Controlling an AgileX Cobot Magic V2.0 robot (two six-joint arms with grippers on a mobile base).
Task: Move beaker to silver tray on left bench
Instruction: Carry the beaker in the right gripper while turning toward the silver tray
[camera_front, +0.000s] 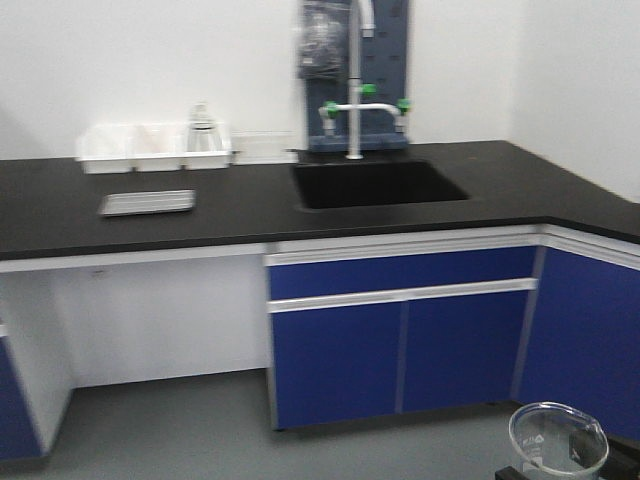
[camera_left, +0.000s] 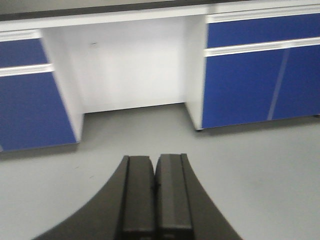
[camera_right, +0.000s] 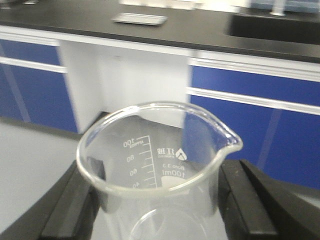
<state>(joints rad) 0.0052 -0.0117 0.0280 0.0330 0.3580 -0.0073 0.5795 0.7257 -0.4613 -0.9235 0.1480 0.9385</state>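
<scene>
Nearest, the right claw grips the beaker, with a black finger pressed to each side of its clear glass wall. The beaker stands upright, its pour lip pointing right and its printed scale reading up to 100. In the front view it shows at the bottom right corner, held high with the grey floor behind it and well apart from the tabletop. The left claw is closed, its two black pads flat together, and faces the open gap between the blue cabinet doors. Farther off, the black tabletop with its white front edge runs left to right. The silver tray lies flat on its left part. Behind the tray, white bins stand at the wall, with a blurred clear glass vessel toward their right end. Right of the tray is a black sink, with a white faucet with green handles behind it.
</scene>
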